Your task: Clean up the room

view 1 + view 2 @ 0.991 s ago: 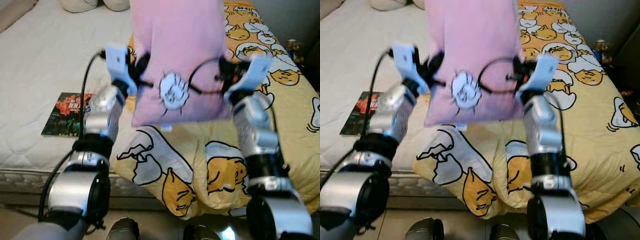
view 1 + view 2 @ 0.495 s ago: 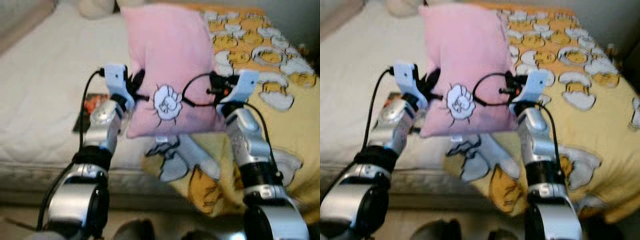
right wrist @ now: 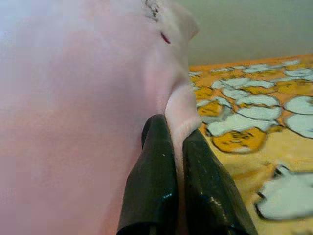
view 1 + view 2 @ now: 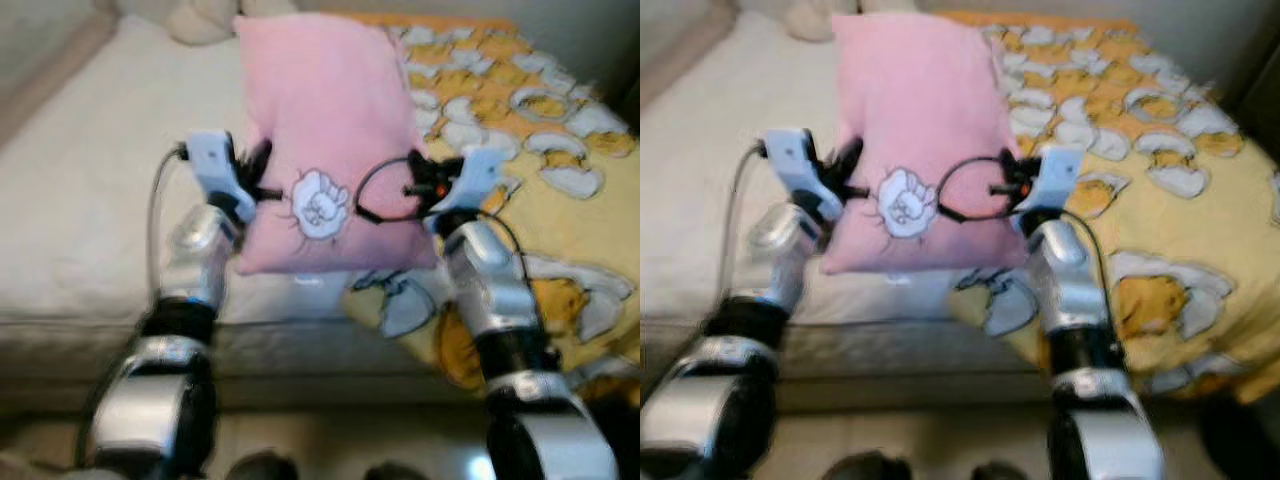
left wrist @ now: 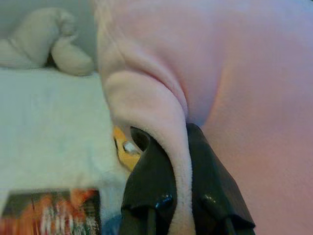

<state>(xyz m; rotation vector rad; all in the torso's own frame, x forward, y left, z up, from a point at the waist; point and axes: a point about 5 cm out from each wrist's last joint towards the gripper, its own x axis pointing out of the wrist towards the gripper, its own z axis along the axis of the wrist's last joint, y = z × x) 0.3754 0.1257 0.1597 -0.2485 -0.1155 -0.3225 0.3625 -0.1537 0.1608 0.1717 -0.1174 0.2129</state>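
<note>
A pink pillow with a white fluffy patch hangs upright in the air over the bed, held by its two side edges. My left gripper is shut on the pillow's left edge; its black fingers pinch a fold of pink fabric. My right gripper is shut on the right edge, and its fingers clamp the pillow's seam.
The white mattress lies to the left, its front edge near my arms. A yellow duvet with egg cartoons covers the right side. Cream plush shapes sit at the bed's head. A magazine lies on the mattress.
The camera has swung left and tilted, so the whole scene shifted right. The pillow stays held in both grippers and sits lower in view.
</note>
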